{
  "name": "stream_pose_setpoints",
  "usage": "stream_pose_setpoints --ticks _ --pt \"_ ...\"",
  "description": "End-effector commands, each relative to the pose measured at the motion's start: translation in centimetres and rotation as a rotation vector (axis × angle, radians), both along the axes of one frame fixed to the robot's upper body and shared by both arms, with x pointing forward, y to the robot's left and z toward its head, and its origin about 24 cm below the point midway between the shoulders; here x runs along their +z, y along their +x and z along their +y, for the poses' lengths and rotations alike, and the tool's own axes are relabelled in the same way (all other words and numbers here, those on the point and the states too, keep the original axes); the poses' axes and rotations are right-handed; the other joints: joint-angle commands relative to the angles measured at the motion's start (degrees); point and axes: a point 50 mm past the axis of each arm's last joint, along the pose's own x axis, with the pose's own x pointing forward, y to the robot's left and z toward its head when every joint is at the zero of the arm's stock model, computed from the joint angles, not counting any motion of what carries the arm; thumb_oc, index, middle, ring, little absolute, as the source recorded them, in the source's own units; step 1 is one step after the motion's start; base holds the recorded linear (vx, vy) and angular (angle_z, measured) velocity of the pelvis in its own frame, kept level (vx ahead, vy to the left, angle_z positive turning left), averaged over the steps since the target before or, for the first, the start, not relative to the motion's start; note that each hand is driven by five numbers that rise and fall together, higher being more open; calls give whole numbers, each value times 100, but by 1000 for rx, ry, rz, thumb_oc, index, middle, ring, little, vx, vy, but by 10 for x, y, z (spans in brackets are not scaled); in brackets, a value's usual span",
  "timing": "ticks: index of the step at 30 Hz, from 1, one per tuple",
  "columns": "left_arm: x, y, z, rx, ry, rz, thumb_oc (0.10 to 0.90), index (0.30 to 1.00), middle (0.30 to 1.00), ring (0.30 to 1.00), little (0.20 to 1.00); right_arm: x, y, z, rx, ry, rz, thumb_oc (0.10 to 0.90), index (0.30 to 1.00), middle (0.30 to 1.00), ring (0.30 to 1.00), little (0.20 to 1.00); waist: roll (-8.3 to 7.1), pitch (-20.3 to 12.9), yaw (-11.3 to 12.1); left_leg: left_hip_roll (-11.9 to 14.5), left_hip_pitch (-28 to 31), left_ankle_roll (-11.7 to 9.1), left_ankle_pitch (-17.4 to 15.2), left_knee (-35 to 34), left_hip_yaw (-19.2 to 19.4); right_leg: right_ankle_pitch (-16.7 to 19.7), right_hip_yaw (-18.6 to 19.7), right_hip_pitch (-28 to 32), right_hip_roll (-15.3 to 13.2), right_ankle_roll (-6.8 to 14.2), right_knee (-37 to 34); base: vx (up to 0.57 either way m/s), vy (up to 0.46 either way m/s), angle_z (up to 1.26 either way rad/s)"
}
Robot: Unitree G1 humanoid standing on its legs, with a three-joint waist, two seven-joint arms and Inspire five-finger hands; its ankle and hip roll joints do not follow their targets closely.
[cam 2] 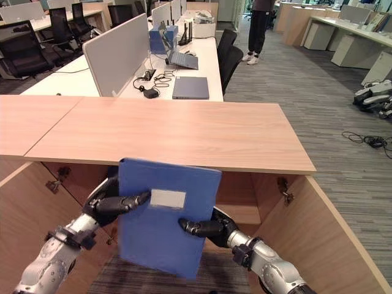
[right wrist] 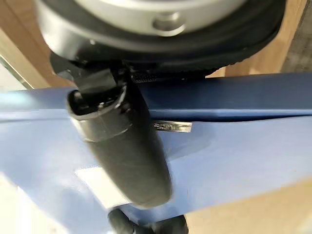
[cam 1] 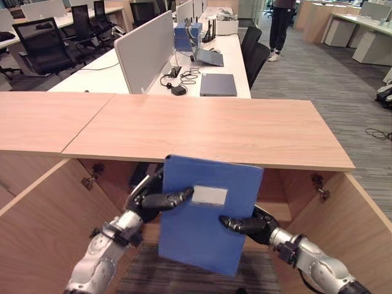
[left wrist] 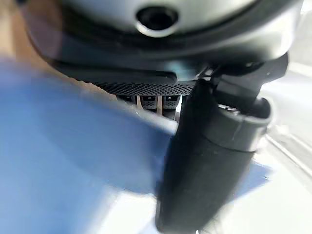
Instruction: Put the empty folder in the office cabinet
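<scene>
A blue folder [cam 1: 202, 226] with a white label is held upright in front of the open wooden cabinet [cam 1: 202, 131], just below the front edge of its top. My left hand [cam 1: 150, 201] is opening at the folder's left edge, thumb across the front near the label. My right hand [cam 1: 251, 225] pinches the right edge lower down, thumb on the front and fingers behind. In the wrist views only the right thumb [right wrist: 126, 146] presses on the blue cover [right wrist: 234, 146]. The cabinet's inside behind the folder is mostly hidden.
Both cabinet doors stand open, the left door [cam 1: 43, 226] and the right door [cam 1: 349, 226] flanking my arms. Beyond the cabinet is a white desk [cam 1: 233, 67] with a laptop, cables and a grey divider. Office chairs and a standing person [cam 1: 282, 27] are farther back.
</scene>
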Motion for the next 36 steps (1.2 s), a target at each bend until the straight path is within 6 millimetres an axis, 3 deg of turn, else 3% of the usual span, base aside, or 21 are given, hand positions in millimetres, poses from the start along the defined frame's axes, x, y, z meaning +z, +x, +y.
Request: stream_pose_setpoints --ticks 1,3,5,6,7,8,10,11,16,21,25,29,31,33,34,36 --pt "9 9 1 -18 61 -112 800 900 900 900 900 67 21 24 142 192 -334 400 300 300 300 300 -77 -79 -52 26 -104 -73 -214 -16 247 -1147 182 588 -232 413 276 0 0 0" --pt "-3 4 5 -8 69 -60 800 900 900 900 900 64 20 19 127 185 -323 400 300 300 300 300 -79 -78 -48 25 -107 -76 -212 -16 246 -1141 179 588 -233 418 271 0 0 0" --pt "-24 -9 16 6 90 44 800 900 900 900 900 52 18 7 89 126 -290 400 300 300 300 300 -75 -67 -35 19 -123 -77 -206 -16 242 -1120 167 586 -246 435 249 0 0 0" --pt "-45 -22 24 35 84 138 800 900 900 900 900 40 11 0 69 110 -238 400 300 300 300 300 -61 -62 -36 18 -149 -80 -192 -16 237 -1092 159 574 -259 450 218 0 0 0" --pt "-45 -22 24 35 84 139 800 900 900 900 900 39 11 0 69 110 -238 400 300 300 300 300 -60 -66 -35 18 -149 -80 -193 -16 236 -1092 158 574 -259 450 216 0 0 0" --pt "-65 -36 27 44 118 234 800 900 900 900 900 22 3 -5 21 112 -168 400 300 300 300 300 -53 -44 -36 11 -179 -81 -177 -16 236 -1060 155 565 -275 458 180 0 0 0" --pt "-72 -42 28 39 136 269 800 900 900 900 900 14 1 -6 9 106 -138 400 300 300 300 300 -53 -37 -34 11 -197 -81 -173 -16 241 -1051 154 556 -280 459 169 0 0 0" --pt "-93 -58 29 39 163 371 800 900 900 900 900 -3 -8 -8 -35 92 -73 400 300 300 300 300 -34 -17 -40 2 -234 -83 -166 -16 239 -1035 141 536 -287 465 146 0 0 0" --pt "-134 -91 27 55 293 576 800 900 900 900 900 -42 -23 -12 -259 133 88 400 300 300 300 300 20 50 -62 -17 -323 -89 -142 -16 207 -1017 121 482 -295 467 114 -13 3 4" --pt "-170 -119 19 164 357 786 800 900 900 900 900 -66 -20 -17 -593 205 203 400 300 300 300 300 80 130 -75 -33 -449 -98 -112 -16 148 -1027 74 397 -283 451 116 -15 4 6" --pt "-181 -126 13 236 362 866 800 900 900 900 900 -66 -1 -16 -851 409 236 400 300 300 300 300 130 205 -45 -33 -520 -105 -115 -16 99 -1073 64 333 -266 435 149 15 -5 14" --pt "-183 -124 11 263 380 879 800 900 900 900 900 -58 21 -20 -967 465 214 400 300 300 300 300 167 292 39 -16 -579 -101 -111 -16 52 -1157 59 245 -239 418 270 -3 -6 1" --pt "-181 -115 7 242 428 849 800 900 900 900 900 -35 56 -23 -1049 556 149 400 300 300 300 300 234 518 154 10 -741 -72 -51 -16 -31 -1281 56 -59 -213 401 630 -102 -40 4" --pt "-179 -109 7 236 439 829 800 900 900 900 900 -24 68 -26 -1077 582 119 400 300 300 300 300 273 595 210 18 -826 -61 -19 -15 -68 -1328 41 -220 -204 396 787 -120 -22 8" --pt "-176 -103 7 235 453 799 800 900 900 900 900 0 92 -33 -1124 632 46 400 300 300 300 300 378 749 307 23 -1001 -42 38 40 -156 -1397 -11 -493 -198 382 1048 -106 -11 14" --pt "-174 -95 10 223 494 778 800 900 900 900 900 27 114 -44 -1180 698 -29 400 300 300 300 300 470 841 387 49 -1156 -37 90 74 -233 -1464 -67 -742 -210 387 1282 -102 -19 19"
